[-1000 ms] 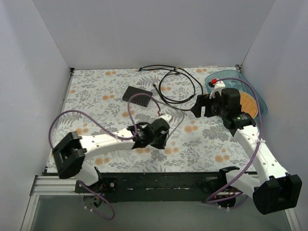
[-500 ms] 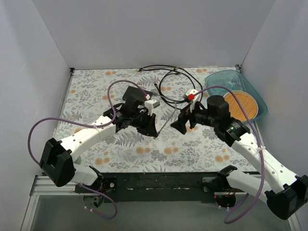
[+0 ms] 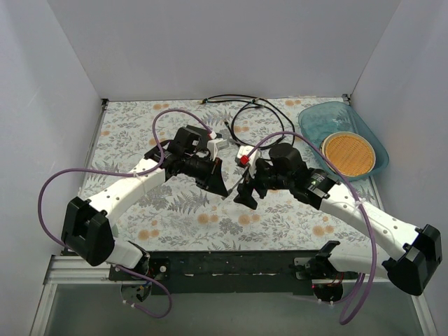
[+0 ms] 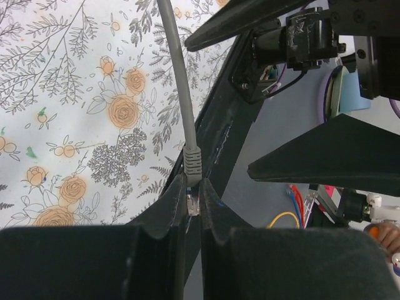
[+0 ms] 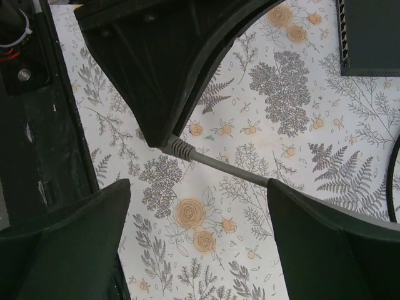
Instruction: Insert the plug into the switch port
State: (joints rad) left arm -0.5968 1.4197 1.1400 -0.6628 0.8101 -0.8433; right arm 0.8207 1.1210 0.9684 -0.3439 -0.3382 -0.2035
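Gripping the plug [image 4: 192, 164] by its tip, the left gripper [image 4: 193, 187] is clamped tight. The right gripper [image 5: 199, 187] stands fully spread, holding nothing, short of the grey cable [image 5: 225, 165]. The switch [image 5: 370, 37] lies well apart from the plug. Insertion is not yet done; alignment and push-in are judged outstanding.

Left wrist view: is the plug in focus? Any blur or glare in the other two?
Left wrist: plug and grey cable sharp, left fingers dark, soft. Right wrist: cable and tablecloth sharp, right fingers nearly black. Top view: even light, faint shadows, no glare.
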